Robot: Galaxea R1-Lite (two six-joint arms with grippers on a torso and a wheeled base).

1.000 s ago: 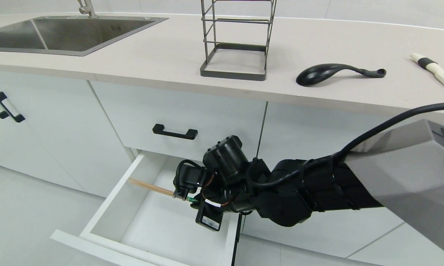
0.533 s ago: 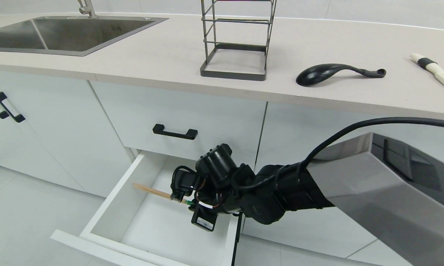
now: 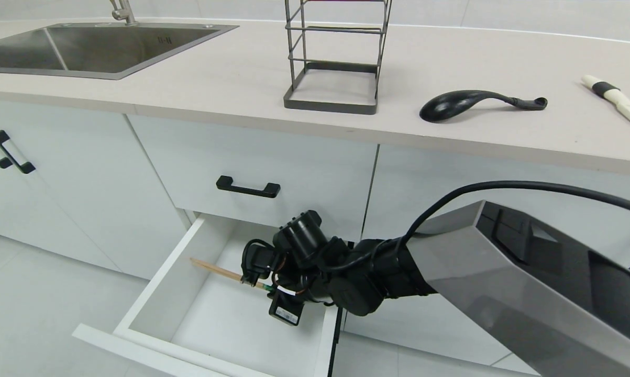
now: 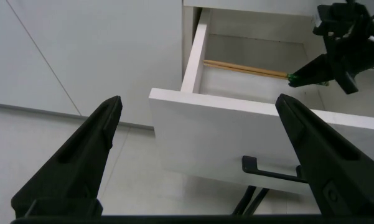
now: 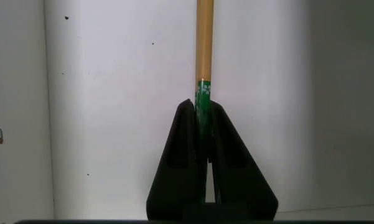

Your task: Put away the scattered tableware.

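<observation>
A steel sink (image 3: 110,44) is set in the beige countertop (image 3: 215,78), a dark wire rack (image 3: 330,108) standing nearby.

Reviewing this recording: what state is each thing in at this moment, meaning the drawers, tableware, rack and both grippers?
Lower drawer: pulled open.
Upper drawer: shut.
Chopstick: gripped at its green end, held over the lower drawer's floor.
Right gripper: jaws shut on the chopstick.
Left gripper: jaws wide open, holding nothing.
Black spoon: lying on the counter.
White utensil: lying on the counter.
Rack: standing upright on the counter.
</observation>
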